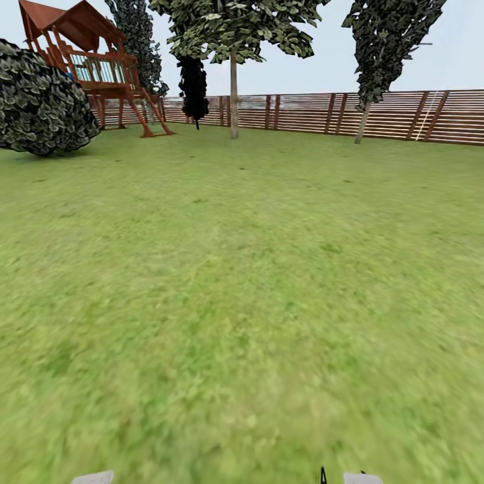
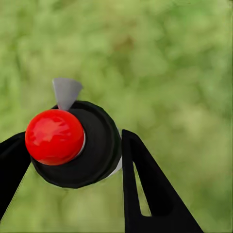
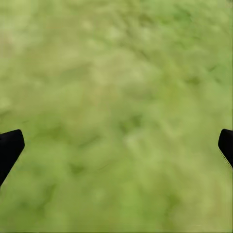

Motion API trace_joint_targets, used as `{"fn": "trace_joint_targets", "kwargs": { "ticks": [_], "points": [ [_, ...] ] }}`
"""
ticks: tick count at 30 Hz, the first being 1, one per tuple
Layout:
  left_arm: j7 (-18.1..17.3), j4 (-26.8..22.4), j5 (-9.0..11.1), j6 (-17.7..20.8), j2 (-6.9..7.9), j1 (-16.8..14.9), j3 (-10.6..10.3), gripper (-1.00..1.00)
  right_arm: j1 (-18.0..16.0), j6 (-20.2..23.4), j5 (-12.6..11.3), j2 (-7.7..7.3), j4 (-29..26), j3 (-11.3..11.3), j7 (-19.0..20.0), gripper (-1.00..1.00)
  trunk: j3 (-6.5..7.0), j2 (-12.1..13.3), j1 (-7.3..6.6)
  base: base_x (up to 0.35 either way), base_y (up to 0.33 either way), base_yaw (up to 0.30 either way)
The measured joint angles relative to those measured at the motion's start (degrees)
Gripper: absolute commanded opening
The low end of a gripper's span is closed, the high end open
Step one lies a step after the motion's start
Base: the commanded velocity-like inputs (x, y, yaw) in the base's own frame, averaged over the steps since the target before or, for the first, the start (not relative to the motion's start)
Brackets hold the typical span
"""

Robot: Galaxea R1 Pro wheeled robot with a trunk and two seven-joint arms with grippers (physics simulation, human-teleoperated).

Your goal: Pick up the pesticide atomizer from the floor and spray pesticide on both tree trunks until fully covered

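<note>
The pesticide atomizer (image 2: 82,155), a black round body with a red ball (image 2: 54,137) and a grey nozzle (image 2: 65,92), sits between the black fingers of my left gripper (image 2: 73,148), which is shut on it above blurred grass. My right gripper (image 3: 120,138) is open over bare grass, its fingertips wide apart and nothing between them. Far ahead in the head view a tree (image 1: 233,40) with a pale straight trunk (image 1: 234,101) stands before the fence. A second tree (image 1: 386,40) with a thin leaning trunk stands to its right.
Green lawn (image 1: 242,302) stretches from me to a brown slatted fence (image 1: 403,114). A red wooden play tower (image 1: 94,60) and a big dark shrub (image 1: 40,101) stand at the far left, with a dark conifer (image 1: 193,84) beside them.
</note>
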Motion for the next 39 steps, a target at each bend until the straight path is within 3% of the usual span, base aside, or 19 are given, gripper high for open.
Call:
{"fn": "trace_joint_targets", "kwargs": {
  "ticks": [39],
  "points": [
    [0.0, -0.04, 0.0, 0.01, 0.22, -0.02, 0.09, -1.0, 0.0, 0.0, 0.0, 0.0, -0.02, 0.0, -0.01, 1.0, 0.0, 0.0, 0.0, 0.339, 0.0, 0.0]
  ]
}}
